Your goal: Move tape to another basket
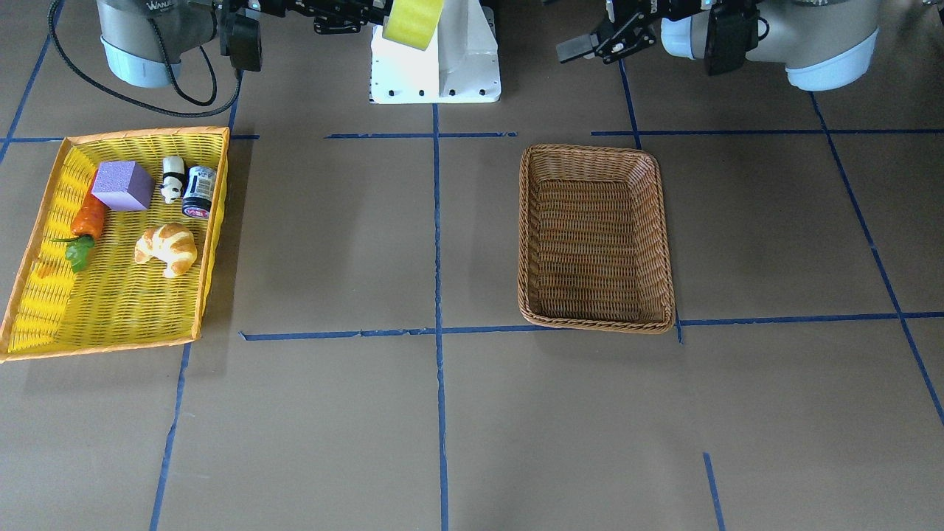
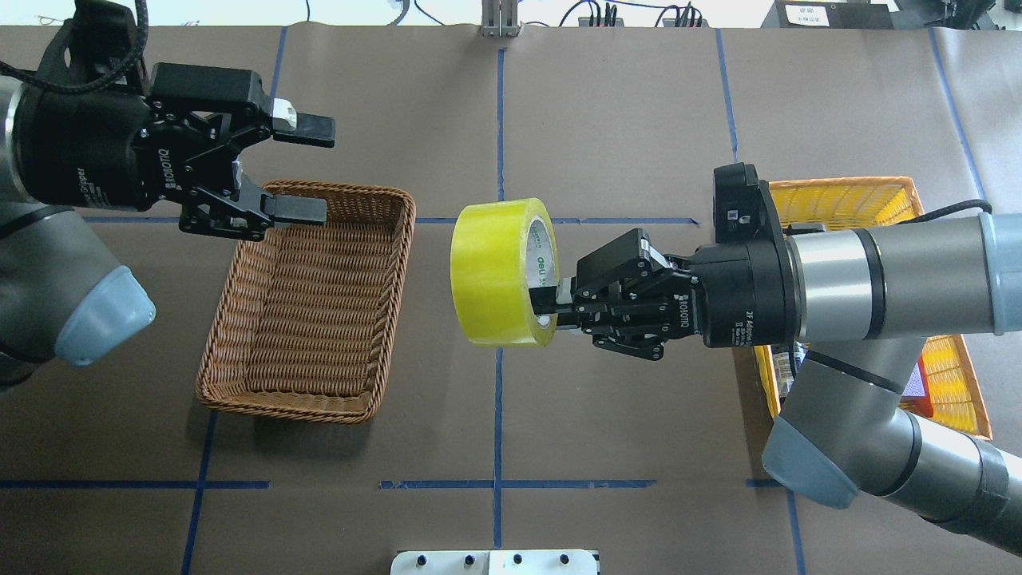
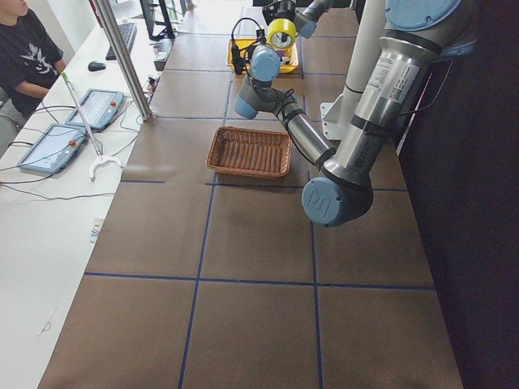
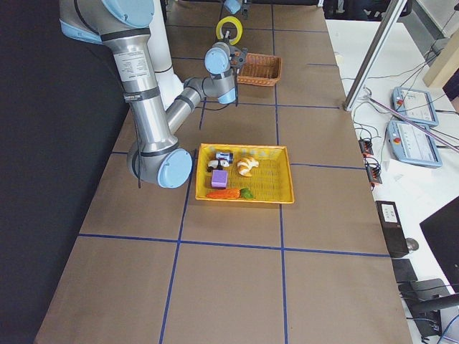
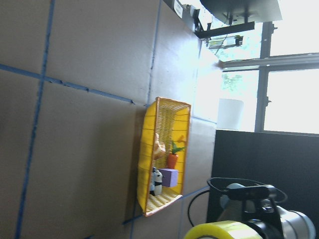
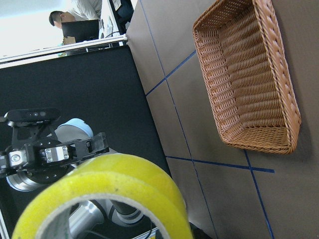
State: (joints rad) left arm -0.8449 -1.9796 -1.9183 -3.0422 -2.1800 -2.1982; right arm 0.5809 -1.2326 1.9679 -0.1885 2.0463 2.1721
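right tool (image 2: 551, 307) clamped on the tape (image 2: 499, 271), aloft
left tool (image 2: 310, 168) spread wide near the wicker basket (image 2: 279, 403) on the bench (image 2: 639, 439); tape hangs clear of it

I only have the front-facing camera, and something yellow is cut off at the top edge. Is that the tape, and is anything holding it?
Observer: Yes. Overhead, the right end effector is shut on the wall of the tape, with one finger inside the core, holding it in the air.
Operator: What is the left end effector doing?
Observer: Overhead, the left end effector is open wide and empty, aimed toward the tape.
Operator: How is the roll turned?
Observer: It stands on edge, with its core opening facing the right end effector.
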